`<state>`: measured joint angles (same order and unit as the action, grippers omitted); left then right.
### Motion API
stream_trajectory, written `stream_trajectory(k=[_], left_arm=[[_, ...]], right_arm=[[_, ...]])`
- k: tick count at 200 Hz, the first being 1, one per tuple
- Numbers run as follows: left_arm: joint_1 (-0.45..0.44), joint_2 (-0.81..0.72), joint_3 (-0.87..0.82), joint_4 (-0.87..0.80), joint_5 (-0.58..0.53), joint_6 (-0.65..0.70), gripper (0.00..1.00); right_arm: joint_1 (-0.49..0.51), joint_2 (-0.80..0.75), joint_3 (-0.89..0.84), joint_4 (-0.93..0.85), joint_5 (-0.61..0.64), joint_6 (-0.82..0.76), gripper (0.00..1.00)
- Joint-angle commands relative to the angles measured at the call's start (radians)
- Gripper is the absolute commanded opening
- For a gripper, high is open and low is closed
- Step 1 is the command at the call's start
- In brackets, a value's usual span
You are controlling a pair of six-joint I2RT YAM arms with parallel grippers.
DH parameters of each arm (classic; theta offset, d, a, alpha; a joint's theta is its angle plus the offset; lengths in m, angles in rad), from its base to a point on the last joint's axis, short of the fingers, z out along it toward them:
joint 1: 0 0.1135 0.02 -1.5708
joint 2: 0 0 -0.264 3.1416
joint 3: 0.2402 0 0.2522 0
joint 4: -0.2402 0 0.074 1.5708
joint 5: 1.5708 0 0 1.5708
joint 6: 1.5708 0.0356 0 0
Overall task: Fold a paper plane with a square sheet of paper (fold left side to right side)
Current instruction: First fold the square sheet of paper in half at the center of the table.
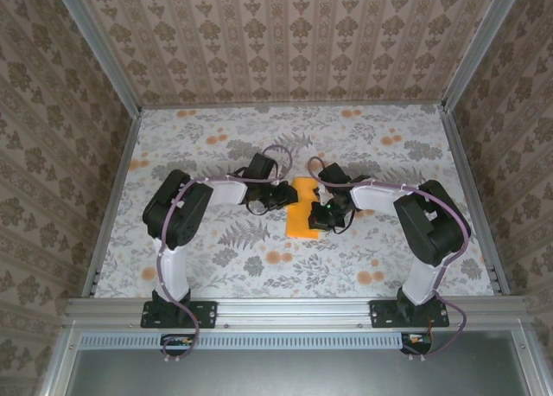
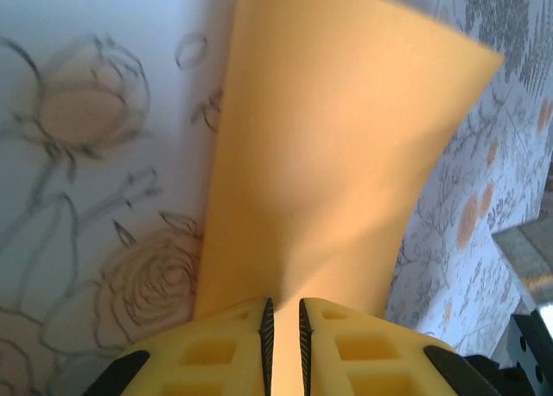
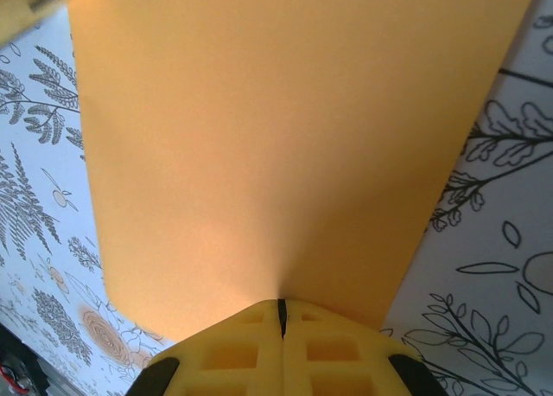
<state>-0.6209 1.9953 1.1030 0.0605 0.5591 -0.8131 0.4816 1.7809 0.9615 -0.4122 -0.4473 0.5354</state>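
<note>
Orange square sheet of paper (image 1: 301,207): right in the middle of the desk (image 1: 216,266). From above it reads as a narrow upright strip rather than a full square, caught between the two claws.
Left claw (image 1: 288,197): set against the left edge of the strip. On its own wrist camera the yellow fingers (image 2: 251,327) stand narrow, with the paper running down into the slim gap between them, but the sheet is not pinched.
Right claw (image 1: 322,213): on the right side of the strip, a touch nearer the arms' bases than the left one. Its wrist view shows the jaws tight together and the orange sheet fanning out from the seam, so it has a grip.
Paper shape up close: bowed in a soft curve on the left wrist view, with one far corner sticking out to the right.
In the way: both black wrists crowd the strip and cover its side edges from above. A purple cable (image 1: 276,150) loops just behind the left wrist.
Around: printed orange blossoms (image 1: 278,258) and grey leaves on the desk cloth near the sheet, patterned walls (image 1: 285,41) on three sides, and a metal rail (image 1: 294,309) along the near edge.
</note>
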Motion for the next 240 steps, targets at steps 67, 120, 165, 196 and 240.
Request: stream_trajectory(k=[67,120,165,196,240], left_arm=[[0.084,0.112,0.184,-0.067,-0.109,0.047,0.2],[0.072,-0.061,0.077,-0.033,-0.12,0.072,0.19],[0.013,-0.123,-0.001,0.028,-0.082,0.053,0.17],[-0.005,-0.033,0.015,0.106,-0.053,0.002,0.17],[-0.002,0.072,0.093,0.14,-0.051,-0.003,0.16]], right_arm=[[-0.015,0.036,-0.029,-0.114,0.118,-0.038,0.0],[-0.021,0.039,-0.011,-0.118,0.107,-0.048,0.0],[-0.021,0.055,0.01,-0.12,0.104,-0.057,0.0],[-0.021,0.059,0.012,-0.145,0.104,-0.059,0.0],[-0.021,0.062,0.012,-0.154,0.101,-0.062,0.0]])
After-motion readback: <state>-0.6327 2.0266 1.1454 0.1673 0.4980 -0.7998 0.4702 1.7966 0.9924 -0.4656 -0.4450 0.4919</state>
